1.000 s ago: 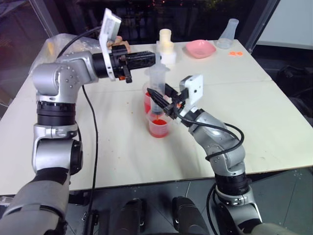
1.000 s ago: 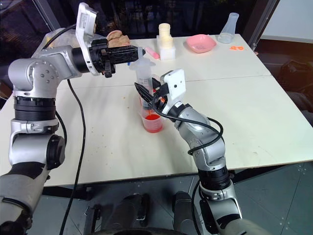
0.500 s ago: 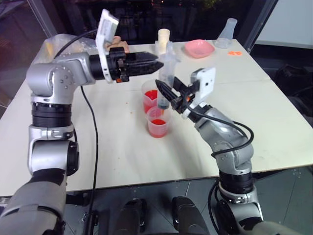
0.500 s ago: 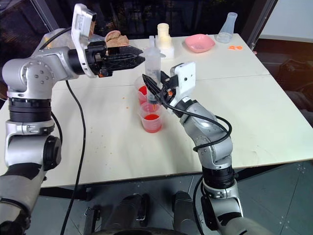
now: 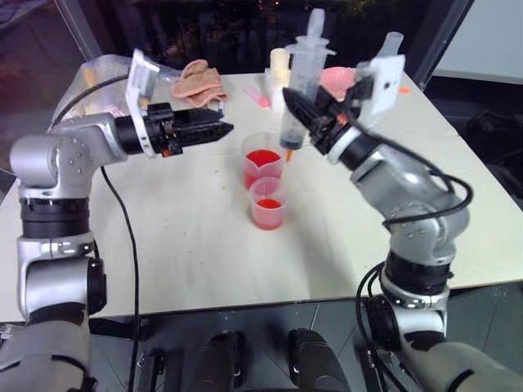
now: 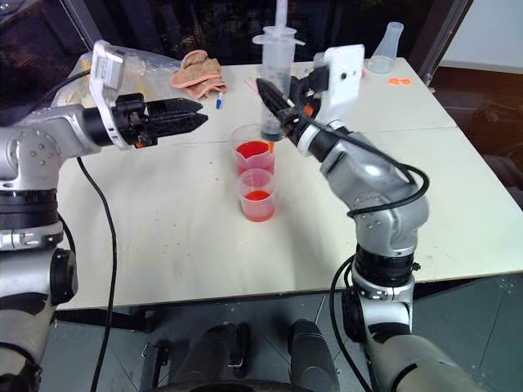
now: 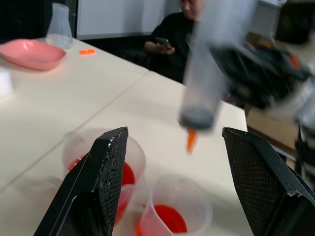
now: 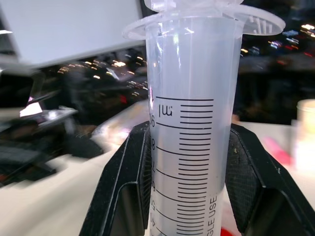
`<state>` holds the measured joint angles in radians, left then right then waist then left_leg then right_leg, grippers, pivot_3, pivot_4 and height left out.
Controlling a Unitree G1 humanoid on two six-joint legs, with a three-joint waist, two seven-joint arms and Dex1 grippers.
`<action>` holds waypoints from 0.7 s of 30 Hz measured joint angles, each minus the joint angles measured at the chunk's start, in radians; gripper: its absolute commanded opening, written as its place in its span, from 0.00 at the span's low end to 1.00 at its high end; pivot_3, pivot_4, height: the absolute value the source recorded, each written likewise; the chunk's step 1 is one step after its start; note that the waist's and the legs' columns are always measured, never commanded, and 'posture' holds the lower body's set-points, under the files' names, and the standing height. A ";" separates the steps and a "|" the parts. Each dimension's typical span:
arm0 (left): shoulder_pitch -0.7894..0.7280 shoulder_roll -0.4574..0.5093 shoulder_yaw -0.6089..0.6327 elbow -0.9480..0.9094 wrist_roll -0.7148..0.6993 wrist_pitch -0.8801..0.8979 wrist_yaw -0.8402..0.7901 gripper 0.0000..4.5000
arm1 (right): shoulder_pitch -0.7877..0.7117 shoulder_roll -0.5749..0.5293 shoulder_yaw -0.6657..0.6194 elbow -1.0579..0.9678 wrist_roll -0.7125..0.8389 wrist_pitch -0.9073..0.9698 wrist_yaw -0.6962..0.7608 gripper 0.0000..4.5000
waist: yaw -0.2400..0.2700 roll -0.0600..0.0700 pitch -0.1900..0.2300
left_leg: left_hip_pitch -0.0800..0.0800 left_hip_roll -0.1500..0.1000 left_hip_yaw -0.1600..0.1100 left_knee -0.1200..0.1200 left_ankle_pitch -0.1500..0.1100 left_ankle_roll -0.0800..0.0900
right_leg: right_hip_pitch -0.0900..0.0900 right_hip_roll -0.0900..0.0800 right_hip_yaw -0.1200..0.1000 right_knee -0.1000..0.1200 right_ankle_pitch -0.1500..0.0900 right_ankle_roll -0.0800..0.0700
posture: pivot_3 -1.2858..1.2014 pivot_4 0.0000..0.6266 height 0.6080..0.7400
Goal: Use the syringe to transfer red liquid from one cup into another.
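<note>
Above two cups, right gripper [image 6: 274, 102] pinching syringe [image 6: 274, 77], left gripper [image 6: 196, 119] spread, pink cloth [image 6: 198, 70] behind.

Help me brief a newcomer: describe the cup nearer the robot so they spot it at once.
Start at the white table; near its middle two clear cups stand together. The nearer cup is the one closer to the robot. It is smaller than the farther cup and holds less red liquid.

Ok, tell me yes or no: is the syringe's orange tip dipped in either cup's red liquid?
No. The right gripper holds the syringe upright, its orange tip hanging in the air above both cups.
</note>
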<state>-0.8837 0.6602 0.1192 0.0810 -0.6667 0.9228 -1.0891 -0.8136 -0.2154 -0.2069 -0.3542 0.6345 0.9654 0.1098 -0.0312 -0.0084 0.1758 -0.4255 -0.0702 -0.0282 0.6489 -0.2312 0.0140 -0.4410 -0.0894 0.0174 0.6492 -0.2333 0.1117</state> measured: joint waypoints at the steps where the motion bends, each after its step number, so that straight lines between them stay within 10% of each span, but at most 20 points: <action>1: 0.030 -0.002 -0.015 -0.026 0.003 -0.016 -0.001 0.72 | -0.023 -0.020 -0.029 0.038 0.003 0.043 -0.022 0.32 | 0.002 0.000 0.000 | 0.000 0.000 0.000 0.000 0.000 0.000 | 0.000 0.000 0.000 -0.001 0.000 0.000 | 0.52 0.24 1.00; 9: 0.097 -0.038 -0.040 -0.119 0.002 -0.060 0.028 0.72 | -0.225 -0.140 -0.130 0.386 -0.048 0.415 -0.152 0.32 | 0.011 0.000 0.000 | -0.001 0.000 0.001 -0.002 0.000 0.000 | -0.001 -0.001 0.000 -0.002 0.000 -0.001 | 0.52 0.24 1.00; 21: 0.135 -0.029 -0.046 -0.182 -0.022 -0.080 0.021 0.72 | -0.345 -0.207 0.070 0.741 -0.081 0.642 -0.101 0.32 | 0.013 0.000 0.000 | -0.001 0.000 0.002 -0.001 0.000 0.001 | 0.000 0.000 0.000 -0.003 0.000 -0.001 | 0.52 0.24 1.00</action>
<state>-0.7486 0.6313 0.0727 -0.1010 -0.6888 0.8430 -1.0683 -1.1589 -0.4229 -0.1371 0.3871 0.5540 1.6074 0.0085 -0.0180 -0.0082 0.1759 -0.4267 -0.0699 -0.0264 0.6476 -0.2313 0.0153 -0.4413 -0.0899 0.0173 0.6464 -0.2338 0.1107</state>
